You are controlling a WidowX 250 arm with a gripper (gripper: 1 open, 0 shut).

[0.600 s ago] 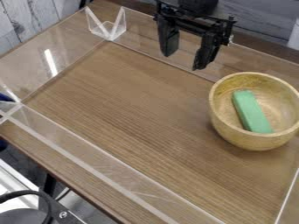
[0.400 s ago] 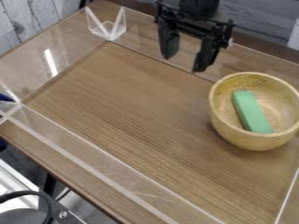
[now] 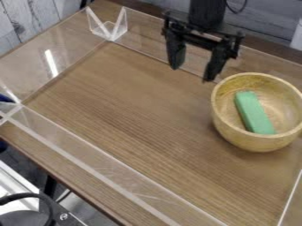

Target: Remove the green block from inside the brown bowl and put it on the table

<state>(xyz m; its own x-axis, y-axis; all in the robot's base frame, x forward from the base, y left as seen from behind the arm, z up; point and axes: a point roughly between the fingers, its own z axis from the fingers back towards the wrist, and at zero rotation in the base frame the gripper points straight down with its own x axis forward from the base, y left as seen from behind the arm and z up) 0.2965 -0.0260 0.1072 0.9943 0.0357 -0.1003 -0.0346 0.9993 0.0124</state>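
Note:
A bright green block (image 3: 252, 113) lies flat inside the light tan brown bowl (image 3: 227, 120), which stands at the right side of the wood-grain table (image 3: 130, 115). My black gripper (image 3: 199, 62) hangs over the table just left of and behind the bowl, pointing down. Its two fingers stand wide apart with nothing between them. One fingertip (image 3: 217, 72) hovers close to the bowl's far-left rim without touching the block.
Low clear acrylic walls (image 3: 71, 132) edge the tabletop on all sides. A clear corner bracket (image 3: 108, 25) stands at the back left. A dark object shows below the table's front-left corner.
The gripper has shifted a little to the right and nearer, toward the bowl, still open. The block and bowl have not moved.

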